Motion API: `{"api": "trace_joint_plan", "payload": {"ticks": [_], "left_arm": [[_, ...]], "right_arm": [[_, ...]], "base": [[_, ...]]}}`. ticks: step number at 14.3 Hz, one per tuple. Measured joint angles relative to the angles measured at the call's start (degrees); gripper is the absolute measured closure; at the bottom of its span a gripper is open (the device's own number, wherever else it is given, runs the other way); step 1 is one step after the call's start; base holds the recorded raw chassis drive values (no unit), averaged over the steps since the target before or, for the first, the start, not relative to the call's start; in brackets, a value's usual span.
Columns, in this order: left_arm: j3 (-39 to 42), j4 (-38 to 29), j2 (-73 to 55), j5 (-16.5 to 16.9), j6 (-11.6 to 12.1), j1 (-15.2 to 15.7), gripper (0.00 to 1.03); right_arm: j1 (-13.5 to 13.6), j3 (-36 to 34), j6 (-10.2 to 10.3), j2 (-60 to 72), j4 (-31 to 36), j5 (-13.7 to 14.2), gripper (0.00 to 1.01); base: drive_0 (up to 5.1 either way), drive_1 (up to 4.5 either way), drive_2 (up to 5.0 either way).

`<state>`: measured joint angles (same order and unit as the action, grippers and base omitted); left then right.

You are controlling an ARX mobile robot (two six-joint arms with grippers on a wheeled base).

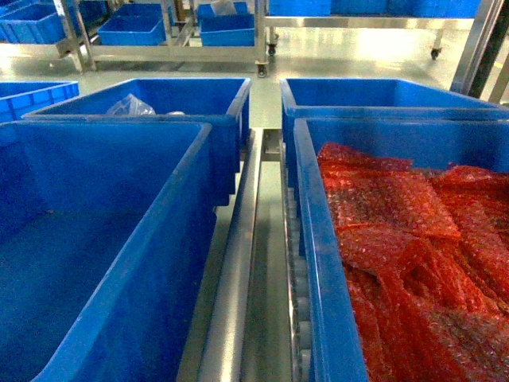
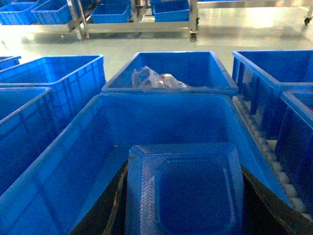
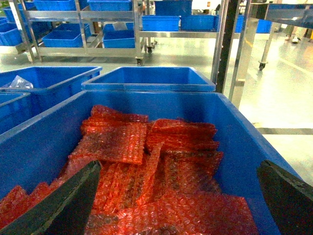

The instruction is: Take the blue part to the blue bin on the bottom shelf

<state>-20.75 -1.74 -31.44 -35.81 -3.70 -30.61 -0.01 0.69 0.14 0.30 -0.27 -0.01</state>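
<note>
Left hand (image 2: 183, 205) is closed on the blue part (image 2: 185, 188), a shallow blue plastic tray with chamfered corners, dark fingers (image 2: 110, 205) pressing both of its sides. Part hangs over the open blue bin (image 2: 73, 161), near front wall, above the bin floor, not touching it. In the head view that same blue bin (image 1: 171, 231) sits front-left on the bottom shelf (image 1: 238, 263), its steel centre rail running between the two rows of bins; neither hand shows in that view.

Right hand (image 3: 178, 205) is spread wide, holding nothing, its two dark fingers (image 3: 68, 203) at the frame's lower corners. It hovers over the front-right bin (image 3: 244, 142), which is filled with red bubble wrap (image 3: 146, 166).

Behind the left bin, another bin holds clear plastic bags (image 2: 156, 78). More bins stand on steel racks (image 3: 83, 29) in the background across the pale floor (image 2: 146, 41).
</note>
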Motion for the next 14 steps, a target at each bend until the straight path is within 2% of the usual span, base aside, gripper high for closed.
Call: {"api": "trace_joint_plan", "payload": {"ticks": [8, 14], "left_arm": [[0.0, 0.0, 0.0, 0.0, 0.0, 0.0, 0.6], [0.0, 0.0, 0.0, 0.0, 0.0, 0.0, 0.6]], "right_arm": [[0.0, -0.02, 0.0, 0.0, 0.0, 0.0, 0.03], [0.0, 0.0, 0.0, 0.0, 0.0, 0.0, 0.03]], "base": [[0.0, 4.1, -4.1], [0.0, 0.0, 0.0]]}}
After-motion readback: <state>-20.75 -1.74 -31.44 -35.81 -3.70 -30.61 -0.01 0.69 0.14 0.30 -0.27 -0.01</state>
